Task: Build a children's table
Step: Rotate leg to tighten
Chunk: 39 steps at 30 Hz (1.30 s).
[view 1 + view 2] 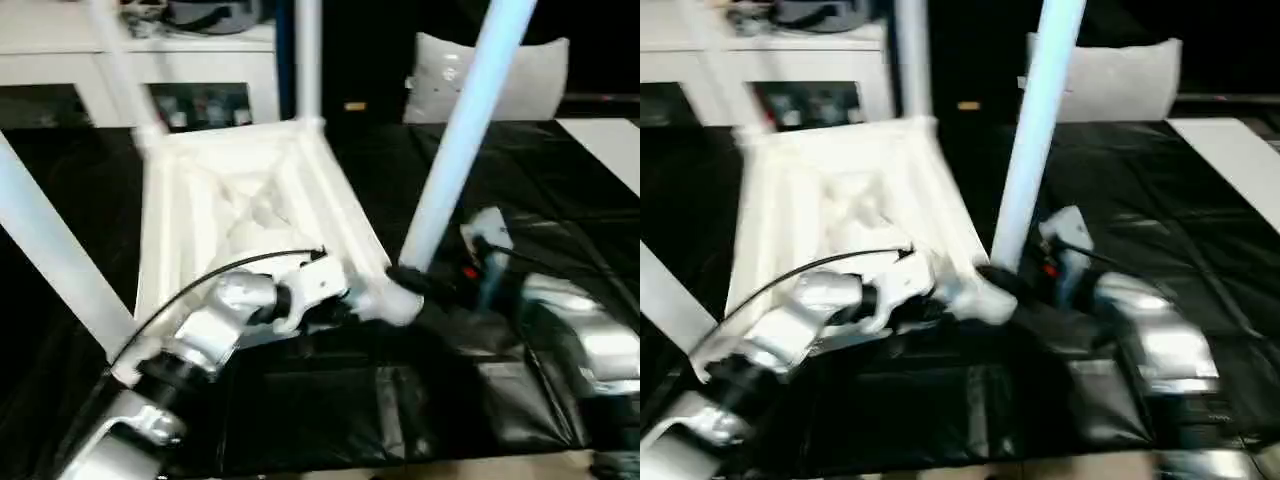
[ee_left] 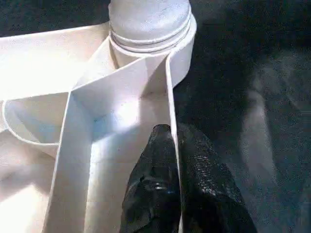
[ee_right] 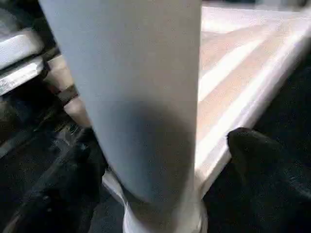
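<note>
The white plastic tabletop lies upside down on a black mat, its X-ribbed underside facing up. Four white tube legs rise from its round corner sockets: one at the far left corner, one at the far right corner, one at the near left corner, and one at the near right corner, which leans up and away towards the right.

The left gripper is at the near right corner of the tabletop, just beside that socket. Its two black fingers are pinched together on the thin rim wall of the tabletop, one finger inside the rim and one outside it.

The right gripper is at the base of the near right leg, right above the socket. One black finger sits on one side of the tube and the other on the opposite side; the left one touches the tube, while whether the other presses on it I cannot tell, so a firm grip cannot be confirmed.

Beyond the far edge of the mat stands a white cabinet with glass doors, and a light grey cushion sits behind the far right part of the mat
</note>
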{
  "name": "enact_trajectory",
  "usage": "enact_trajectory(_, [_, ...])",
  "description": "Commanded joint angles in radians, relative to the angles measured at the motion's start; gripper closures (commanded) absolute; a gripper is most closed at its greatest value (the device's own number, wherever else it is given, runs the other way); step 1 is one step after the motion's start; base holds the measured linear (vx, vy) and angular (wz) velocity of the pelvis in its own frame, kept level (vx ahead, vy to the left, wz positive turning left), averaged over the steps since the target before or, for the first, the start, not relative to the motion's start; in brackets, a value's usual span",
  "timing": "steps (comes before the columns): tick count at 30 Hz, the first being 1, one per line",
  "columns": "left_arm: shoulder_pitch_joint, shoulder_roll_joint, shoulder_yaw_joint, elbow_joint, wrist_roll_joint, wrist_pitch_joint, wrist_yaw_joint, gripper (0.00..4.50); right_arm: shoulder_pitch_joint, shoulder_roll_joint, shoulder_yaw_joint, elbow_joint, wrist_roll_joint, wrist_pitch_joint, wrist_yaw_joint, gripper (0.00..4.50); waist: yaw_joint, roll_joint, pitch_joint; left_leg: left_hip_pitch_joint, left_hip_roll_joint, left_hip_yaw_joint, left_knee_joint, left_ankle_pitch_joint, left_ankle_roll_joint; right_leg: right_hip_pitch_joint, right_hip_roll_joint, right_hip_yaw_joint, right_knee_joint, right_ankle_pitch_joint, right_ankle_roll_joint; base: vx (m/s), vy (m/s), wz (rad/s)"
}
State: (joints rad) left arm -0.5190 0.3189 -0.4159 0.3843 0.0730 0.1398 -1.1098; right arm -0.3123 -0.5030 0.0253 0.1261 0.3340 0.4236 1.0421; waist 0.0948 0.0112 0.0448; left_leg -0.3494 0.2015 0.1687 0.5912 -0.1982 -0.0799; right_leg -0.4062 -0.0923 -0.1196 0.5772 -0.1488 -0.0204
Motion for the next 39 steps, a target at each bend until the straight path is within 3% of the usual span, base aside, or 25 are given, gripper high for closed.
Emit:
enact_trajectory(1, [-0.009,0.033,-0.057,-0.002,-0.004,-0.081,-0.129,4.50,0.004,-0.050,0.049,-0.015,-0.004,-0.020,0.109,0.15,-0.004,-0.008,-0.063,0.002,0.030,-0.001,-0.070,-0.194,0.075,0.058,-0.055,0.054,-0.073,-0.341,-0.139,0.000,0.000,0.00])
enact_trajectory(2, [-0.011,0.050,-0.064,0.001,-0.008,-0.100,-0.164,4.50,0.004,-0.066,0.064,-0.013,-0.007,-0.034,0.143,0.15,-0.002,-0.016,-0.063,-0.001,0.030,-0.001,-0.068,-0.196,0.076,0.060,-0.058,0.053,-0.073,-0.342,-0.141,0.000,0.000,0.00])
enact_trajectory(3, [-0.013,0.056,-0.068,0.003,-0.008,-0.105,-0.175,4.50,0.004,-0.071,0.070,-0.012,-0.008,-0.040,0.156,0.15,-0.001,-0.012,-0.063,-0.002,0.031,-0.002,-0.069,-0.187,0.074,0.060,-0.060,0.055,-0.068,-0.336,-0.147,0.000,0.000,0.00])
enact_trajectory(4, [-0.016,0.065,-0.072,0.005,-0.008,-0.114,-0.191,4.50,0.004,-0.078,0.077,-0.010,-0.009,-0.049,0.175,0.15,-0.001,-0.019,-0.063,-0.003,0.031,0.000,-0.067,-0.184,0.076,0.059,-0.059,0.054,-0.069,-0.338,-0.147,0.000,0.000,0.00])
enact_trajectory(5, [-0.020,0.073,-0.077,0.011,-0.007,-0.131,-0.207,4.50,0.003,-0.084,0.085,-0.008,-0.009,-0.060,0.195,0.15,0.002,-0.015,-0.063,-0.002,0.031,-0.001,-0.068,-0.180,0.077,0.059,-0.061,0.054,-0.068,-0.344,-0.149,0.000,0.000,0.00])
enact_trajectory(6, [-0.025,0.083,-0.083,0.017,-0.004,-0.144,-0.227,4.50,0.003,-0.090,0.096,-0.006,-0.007,-0.066,0.220,0.50,0.000,-0.024,-0.062,-0.004,0.031,0.001,-0.067,-0.178,0.079,0.059,-0.060,0.054,-0.069,-0.350,-0.146,0.000,0.000,0.00])
enact_trajectory(8, [-0.030,0.091,-0.088,0.023,-0.001,-0.156,-0.243,4.50,0.002,-0.095,0.105,-0.007,-0.007,-0.070,0.241,0.50,0.004,-0.018,-0.061,-0.001,0.033,0.000,-0.068,-0.177,0.074,0.057,-0.062,0.055,-0.069,-0.368,-0.144,0.000,0.000,0.00])
enact_trajectory(10, [-0.040,0.099,-0.098,0.034,0.003,-0.181,-0.272,4.50,0.000,-0.100,0.122,-0.003,-0.010,-0.081,0.271,0.70,0.007,-0.027,-0.062,-0.001,0.033,0.000,-0.068,-0.176,0.070,0.058,-0.062,0.056,-0.068,-0.370,-0.141,0.000,0.000,0.00])
enact_trajectory(11, [-0.040,0.099,-0.098,0.034,0.003,-0.181,-0.272,4.50,0.000,-0.100,0.122,-0.003,-0.010,-0.081,0.271,0.85,0.011,-0.023,-0.061,0.000,0.034,0.000,-0.069,-0.176,0.069,0.057,-0.063,0.056,-0.068,-0.374,-0.140,0.000,0.000,0.00])
enact_trajectory(12, [-0.045,0.101,-0.105,0.041,0.004,-0.192,-0.284,4.50,-0.001,-0.104,0.132,-0.001,-0.009,-0.079,0.289,0.96,0.011,-0.030,-0.061,0.000,0.034,0.001,-0.069,-0.176,0.067,0.057,-0.063,0.056,-0.069,-0.375,-0.138,0.000,0.000,0.00])
enact_trajectory(18, [-0.075,0.085,-0.117,0.098,0.011,-0.253,-0.311,4.50,-0.008,-0.128,0.174,0.008,0.012,-0.042,0.371,1.49,0.018,-0.032,-0.062,-0.001,0.034,0.002,-0.067,-0.171,0.068,0.058,-0.063,0.056,-0.068,-0.367,-0.140,0.000,0.000,0.00])
enact_trajectory(25, [-0.073,0.085,-0.109,0.108,-0.006,-0.255,-0.319,4.50,-0.005,-0.117,0.170,0.004,0.036,-0.024,0.385,2.03,0.020,-0.034,-0.064,-0.001,0.035,0.000,-0.067,-0.159,0.063,0.060,-0.064,0.055,-0.065,-0.367,-0.136,0.000,0.000,0.00])
enact_trajectory(30, [-0.056,0.076,-0.078,0.079,-0.033,-0.185,-0.294,4.50,0.006,-0.071,0.147,-0.027,0.090,0.027,0.342,2.38,0.020,-0.032,-0.063,-0.002,0.036,0.000,-0.067,-0.159,0.058,0.060,-0.064,0.055,-0.063,-0.361,-0.144,0.000,0.000,0.00])
enact_trajectory(34, [-0.034,0.044,-0.034,0.022,-0.064,-0.060,-0.217,4.50,0.002,0.013,0.120,-0.041,0.072,0.068,0.169,2.42,0.009,-0.030,-0.058,0.000,0.030,-0.002,-0.071,-0.191,0.033,0.058,-0.064,0.050,-0.074,-0.441,-0.118,0.000,0.000,0.00])
enact_trajectory(36, [-0.023,0.016,-0.011,-0.016,-0.070,0.032,-0.153,4.50,-0.014,0.075,0.100,-0.015,0.033,0.074,0.033,2.43,0.000,-0.027,-0.055,0.002,0.027,-0.004,-0.072,-0.218,0.022,0.054,-0.064,0.047,-0.084,-0.495,-0.098,0.000,0.000,0.00])
enact_trajectory(38, [-0.014,-0.042,0.017,-0.040,-0.063,0.139,-0.040,4.50,-0.040,0.151,0.065,0.022,-0.002,0.098,-0.135,2.45,-0.022,-0.028,-0.053,-0.006,0.024,-0.010,-0.074,-0.235,0.001,0.059,-0.062,0.038,-0.088,-0.542,-0.073,0.000,0.000,0.00])
enact_trajectory(39, [-0.016,-0.079,0.027,-0.029,-0.050,0.174,0.028,4.50,-0.053,0.184,0.047,0.044,-0.023,0.108,-0.212,2.46,-0.038,-0.029,-0.052,-0.003,0.020,-0.011,-0.069,-0.259,-0.007,0.054,-0.060,0.032,-0.096,-0.582,-0.057,0.000,0.000,0.00])
